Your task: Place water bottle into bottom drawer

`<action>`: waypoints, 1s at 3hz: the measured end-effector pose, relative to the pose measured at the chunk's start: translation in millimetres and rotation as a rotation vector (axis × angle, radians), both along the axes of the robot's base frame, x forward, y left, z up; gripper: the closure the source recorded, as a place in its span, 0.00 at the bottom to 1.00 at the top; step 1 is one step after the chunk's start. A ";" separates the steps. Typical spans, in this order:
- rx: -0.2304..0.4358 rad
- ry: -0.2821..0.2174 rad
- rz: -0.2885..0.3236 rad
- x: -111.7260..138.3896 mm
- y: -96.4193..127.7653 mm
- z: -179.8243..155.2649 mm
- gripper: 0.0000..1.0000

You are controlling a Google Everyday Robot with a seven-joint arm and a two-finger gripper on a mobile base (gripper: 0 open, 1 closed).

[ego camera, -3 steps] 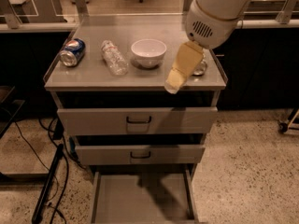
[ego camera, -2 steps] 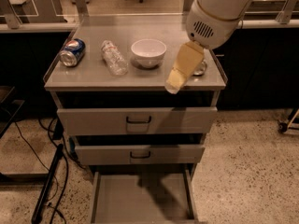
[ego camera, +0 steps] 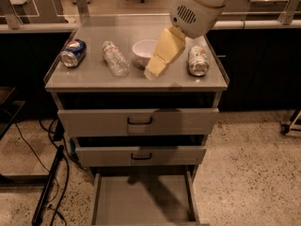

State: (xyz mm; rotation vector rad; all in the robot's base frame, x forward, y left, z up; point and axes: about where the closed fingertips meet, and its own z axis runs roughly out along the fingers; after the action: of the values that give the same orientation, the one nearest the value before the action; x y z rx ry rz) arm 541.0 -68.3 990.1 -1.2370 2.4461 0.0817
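The water bottle [ego camera: 115, 59], clear and crinkled with a white cap, lies on its side on the cabinet top between a blue can and a white bowl. The bottom drawer [ego camera: 96, 199] is pulled open at floor level, and its flat grey floor is bare. My gripper [ego camera: 154, 72] hangs on the white arm above the cabinet top, in front of the bowl and to the right of the bottle, a short gap away from it. It holds nothing that I can see.
A blue Pepsi can [ego camera: 73, 52] lies at the left of the top. A white bowl [ego camera: 142, 47] sits mid-top, partly behind the gripper. A silver-green can [ego camera: 198, 60] lies at the right. The two upper drawers [ego camera: 139, 121] are nearly closed. Cables trail on the floor at the left.
My gripper has moved left across the cabinet top, from in front of the right-hand can to in front of the bowl, nearer the bottle. The silver-green can has come into view.
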 end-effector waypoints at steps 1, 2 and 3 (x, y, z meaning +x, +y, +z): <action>0.037 0.015 0.019 13.2 24.0 3.1 0.00; 0.044 0.015 0.023 15.6 28.1 4.0 0.00; 0.078 0.023 0.031 19.4 38.1 2.1 0.00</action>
State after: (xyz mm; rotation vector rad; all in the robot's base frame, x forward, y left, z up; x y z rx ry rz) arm 560.4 -30.2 992.1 -1.2469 2.4194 0.1985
